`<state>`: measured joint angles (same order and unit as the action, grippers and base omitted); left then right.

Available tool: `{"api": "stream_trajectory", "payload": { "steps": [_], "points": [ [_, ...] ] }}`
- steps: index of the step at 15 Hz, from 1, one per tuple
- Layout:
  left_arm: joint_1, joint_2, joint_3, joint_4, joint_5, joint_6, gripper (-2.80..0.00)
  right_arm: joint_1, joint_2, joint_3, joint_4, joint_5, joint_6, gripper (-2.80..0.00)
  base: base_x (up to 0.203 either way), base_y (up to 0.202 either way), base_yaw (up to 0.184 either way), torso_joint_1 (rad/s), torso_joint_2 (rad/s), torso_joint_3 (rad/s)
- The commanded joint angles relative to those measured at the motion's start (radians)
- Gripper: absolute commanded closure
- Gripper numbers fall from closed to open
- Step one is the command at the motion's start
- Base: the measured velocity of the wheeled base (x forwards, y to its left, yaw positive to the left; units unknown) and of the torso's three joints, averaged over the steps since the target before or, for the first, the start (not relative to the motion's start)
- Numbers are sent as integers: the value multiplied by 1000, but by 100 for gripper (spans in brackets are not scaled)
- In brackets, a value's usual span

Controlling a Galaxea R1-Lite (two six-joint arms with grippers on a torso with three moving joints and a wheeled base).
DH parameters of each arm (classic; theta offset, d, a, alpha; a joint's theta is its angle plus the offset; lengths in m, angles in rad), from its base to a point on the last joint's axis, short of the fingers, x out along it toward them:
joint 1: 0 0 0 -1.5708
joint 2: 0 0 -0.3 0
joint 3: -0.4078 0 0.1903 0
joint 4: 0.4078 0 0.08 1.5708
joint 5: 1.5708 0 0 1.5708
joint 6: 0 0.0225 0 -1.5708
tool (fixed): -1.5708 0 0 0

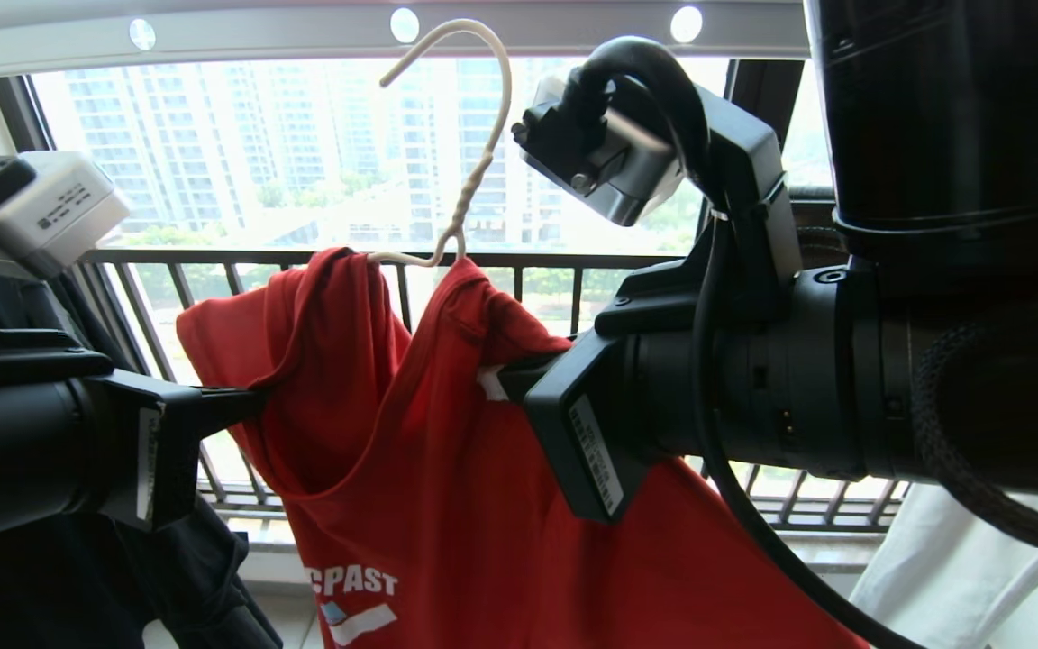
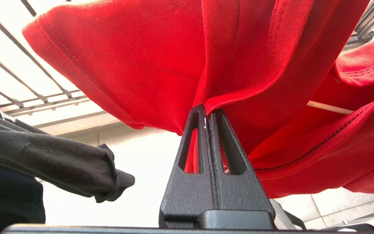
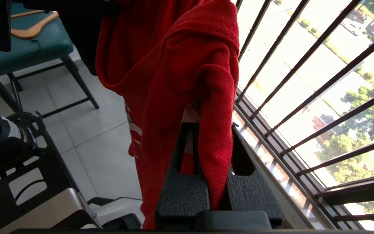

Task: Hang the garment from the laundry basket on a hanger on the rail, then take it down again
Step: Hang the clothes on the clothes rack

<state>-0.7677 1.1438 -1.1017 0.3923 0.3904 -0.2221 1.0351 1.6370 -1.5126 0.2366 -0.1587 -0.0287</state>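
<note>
Red garment (image 1: 447, 505), soft and light, is pinched at its hems by both closed pincers, left pincer (image 2: 206, 113) and right pincer (image 3: 206, 130); folded edges are judged the surest hold.

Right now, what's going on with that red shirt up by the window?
Both grippers are clamped on the red short-sleeved T-shirt, which is draped over the thin cream-white wire hanger. The left gripper pinches a hemmed edge of the fabric on the robot's left; the right gripper holds a bunched fold near the white neck label. The hanger's hook points up toward the grey metal overhead beam with round lights; it is not hooked on it.
</note>
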Motion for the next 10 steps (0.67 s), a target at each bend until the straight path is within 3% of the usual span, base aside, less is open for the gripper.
{"api": "stream_trajectory", "payload": {
  "steps": [1, 6, 10],
  "points": [
    [1, -3, -18, 2, 1, -3, 0, 0, 7, 0, 1, -1, 0, 0, 0, 0, 0, 0, 0, 0],
    [-4, -15, -31, -19, -8, -34, 0, 20, 44, 5, -1, 2, 2, 0, 0, 0, 0, 0, 0, 0],
    [-5, -24, 5, -220, -8, -61, 0, 53, 87, 4, -6, 2, 29, 0, 0, 0, 0, 0, 0, 0]
  ]
}}
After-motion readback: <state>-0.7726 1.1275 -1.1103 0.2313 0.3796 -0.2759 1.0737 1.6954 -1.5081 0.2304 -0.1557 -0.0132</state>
